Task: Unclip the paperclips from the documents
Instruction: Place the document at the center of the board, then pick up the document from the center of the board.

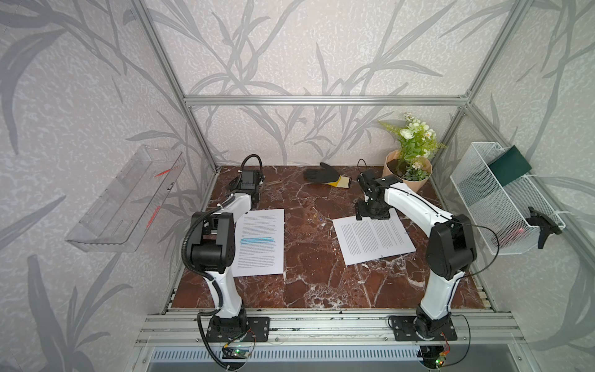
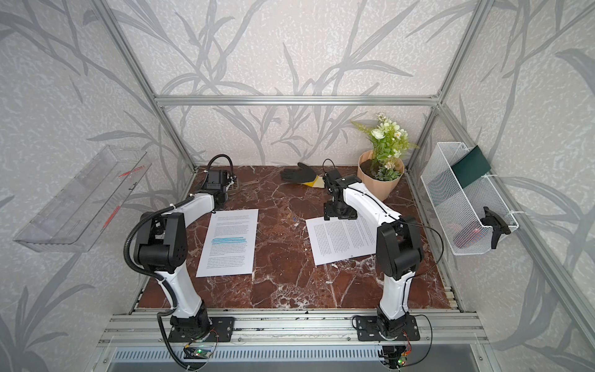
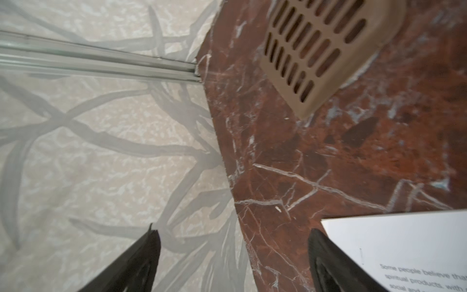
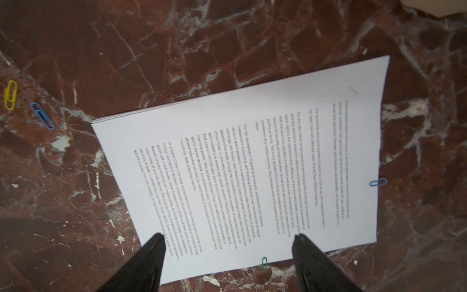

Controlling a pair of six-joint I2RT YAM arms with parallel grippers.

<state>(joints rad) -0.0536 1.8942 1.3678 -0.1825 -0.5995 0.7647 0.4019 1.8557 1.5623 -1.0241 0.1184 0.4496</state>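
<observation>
Left hand (image 3: pixel 233 233), spread apart, hangs near the surface's (image 1: pixel 322 273) far-left corner. Right hand (image 4: pixel 228 237), also apart, hovers over the right-side plain document (image 4: pixel 252 151), whose edges carry a green paperclip (image 4: pixel 264 263) and blue paperclip (image 4: pixel 377 182).

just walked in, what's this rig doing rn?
Two arms are unclipping paperclips from two stacks of white printed sheets on the red marble table. The right gripper hangs open over the right document, lined up with a green paperclip on the edge nearest its fingers; a blue paperclip sits on another edge. The left gripper is open and empty by a corner of the blue-highlighted left document. A loose yellow clip and a loose blue clip lie on the table between the stacks.
</observation>
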